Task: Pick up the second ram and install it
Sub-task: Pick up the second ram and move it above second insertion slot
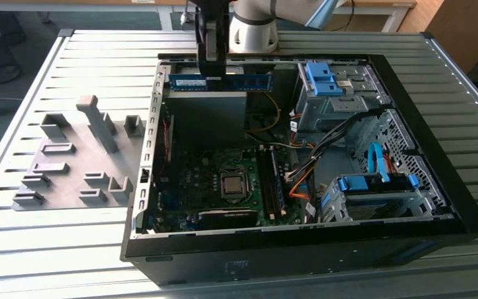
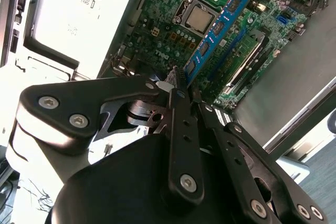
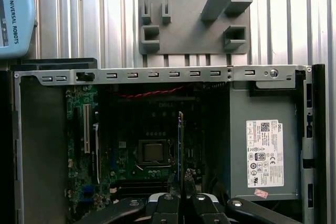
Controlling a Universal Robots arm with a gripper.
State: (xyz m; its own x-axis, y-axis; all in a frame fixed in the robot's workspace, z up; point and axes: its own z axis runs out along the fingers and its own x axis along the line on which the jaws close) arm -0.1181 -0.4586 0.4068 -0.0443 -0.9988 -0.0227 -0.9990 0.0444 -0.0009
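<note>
Exterior view is showing the arm [image 1: 251, 25] reaching down over the far edge of an open computer case [image 1: 463, 205] standing on a slatted metal bench [image 1: 73, 261]; the gripper [image 1: 211, 59] is hanging above the grey power supply [image 1: 207, 115]; the second ram [image 1: 220, 81], a blue stick with a white label, is being held level and edge-on in the air above that far part of the case, clear of the motherboard [image 1: 214, 180]. Second wrist view is showing the black fingers [image 2: 181, 103] standing narrow, pinching the second ram [image 2: 218, 30] near its middle; the stick is projecting away from the fingers over the green board and the processor socket [image 2: 198, 18]. First wrist view is showing the second ram [image 3: 180, 145] as a thin vertical edge over the motherboard, beside the processor socket [image 3: 153, 151]; the gripper [image 3: 181, 198] is gripping it near its middle. A grey holder tray [image 1: 77, 162] is lying on the bench just beside the case, on the exterior view's left; light-blue brackets [image 1: 322, 78] are sitting on the drive bays.
</note>
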